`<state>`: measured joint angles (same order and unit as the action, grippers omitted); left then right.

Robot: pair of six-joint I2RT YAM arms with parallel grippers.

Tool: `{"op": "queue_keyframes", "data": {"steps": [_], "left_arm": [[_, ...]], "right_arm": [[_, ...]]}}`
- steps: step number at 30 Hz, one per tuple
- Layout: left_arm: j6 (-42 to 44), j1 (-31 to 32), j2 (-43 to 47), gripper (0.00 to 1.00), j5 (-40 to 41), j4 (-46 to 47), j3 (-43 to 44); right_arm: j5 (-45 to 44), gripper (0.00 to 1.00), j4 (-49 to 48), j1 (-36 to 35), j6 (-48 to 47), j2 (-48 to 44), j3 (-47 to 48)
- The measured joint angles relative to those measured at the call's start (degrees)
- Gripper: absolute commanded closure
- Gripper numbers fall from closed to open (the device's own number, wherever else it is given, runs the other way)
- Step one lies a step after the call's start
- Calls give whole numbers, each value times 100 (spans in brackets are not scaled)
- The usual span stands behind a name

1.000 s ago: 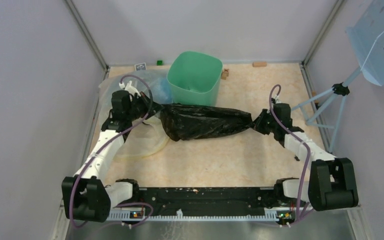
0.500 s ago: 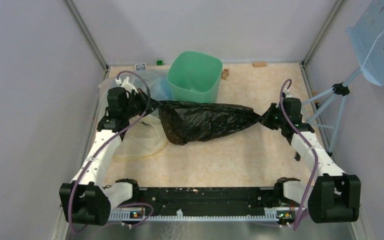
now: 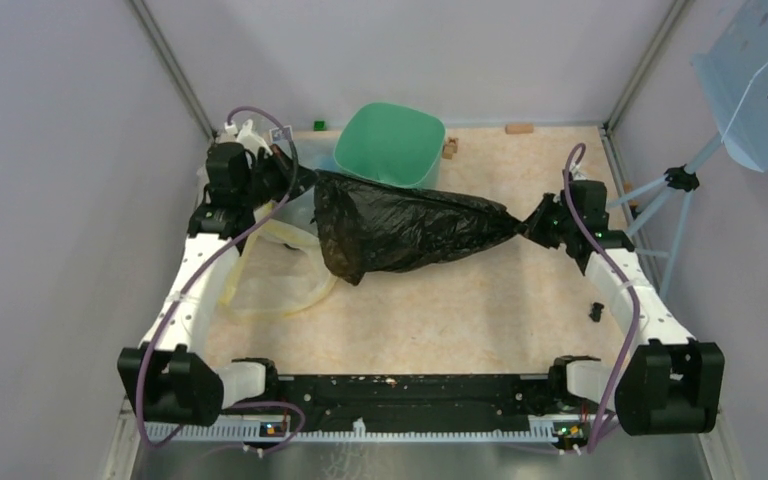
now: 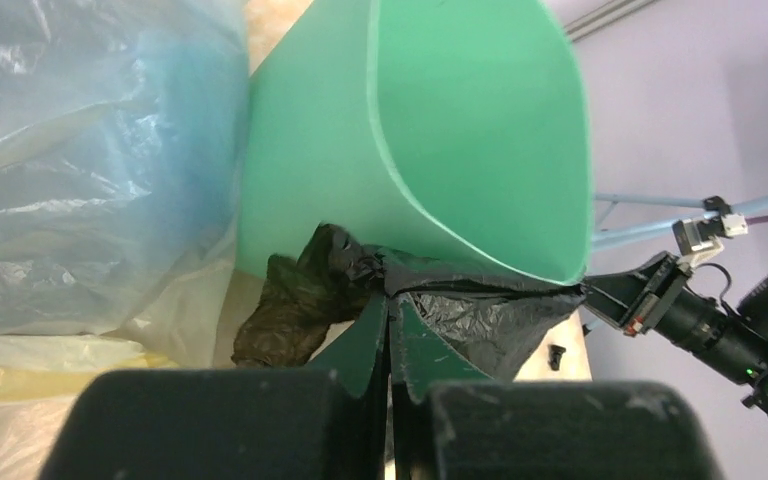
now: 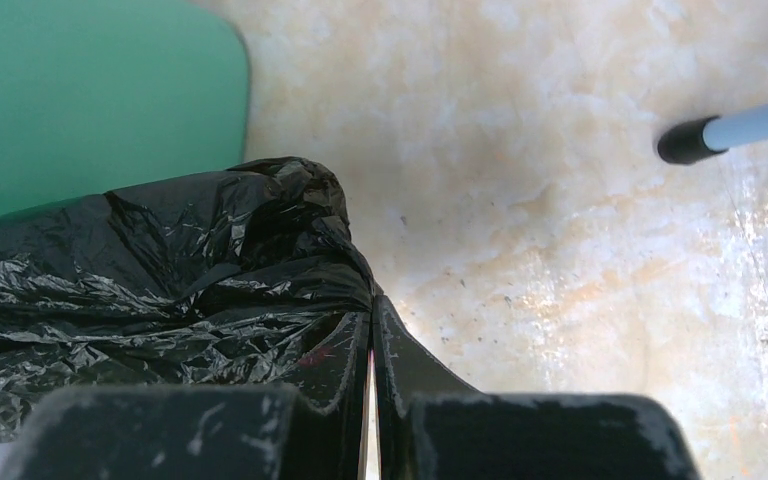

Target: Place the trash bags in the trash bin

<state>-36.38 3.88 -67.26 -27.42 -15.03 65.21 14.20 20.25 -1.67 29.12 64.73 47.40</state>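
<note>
Both my left claw [image 3: 298,185] and right claw [image 3: 530,225] pinch the trash bag's [image 3: 400,235] ends. It hangs by the trash bin [image 3: 390,140] at the table's [image 3: 460,310] far edge

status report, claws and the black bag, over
Both shut: left claw on one end of the trash bag, right claw on the other. Bag stretched in front of the trash bin, not in yet. A clear bag beside the bin.
</note>
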Motion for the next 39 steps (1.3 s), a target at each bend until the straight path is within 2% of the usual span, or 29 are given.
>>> {"op": "queue_keyframes", "data": {"steps": [2, 3, 7, 9, 11, 15, 18, 24, 31, 39], "left_arm": [[-20, 0, -352, 97, -15, 164, -118], [-35, 0, -470, 88, -20, 195, -168], [-90, -4, -942, 40, -192, 310, -297], [-39, -4, -1016, 24, -374, 393, -297], [20, -4, -986, 17, -595, 391, -295], [262, -4, -721, 8, -885, 282, -363], [485, -4, -122, 1, -997, 63, -737], [861, -4, 1215, 1, -708, -765, -1497], [975, -4, 1906, 1, -63, -1340, -2072], [857, 87, 2559, 1, -931, -1333, -3084]], "right_arm": [[-46, 100, 83, 0, -4, 225, -2], [-72, 100, 92, 0, -7, 282, -4], [-107, 100, 52, 0, 0, 470, -4], [-94, 100, 26, 0, 2, 575, -4], [-72, 100, 0, 0, 7, 654, -9], [-46, 100, -129, 0, 33, 660, -17], [-15, 100, -236, 0, 55, 669, -72], [50, 100, -332, 0, 72, 791, -127], [37, 100, -409, 0, 118, 896, -127], [-7, 100, -396, 0, 227, 896, -127]]}}
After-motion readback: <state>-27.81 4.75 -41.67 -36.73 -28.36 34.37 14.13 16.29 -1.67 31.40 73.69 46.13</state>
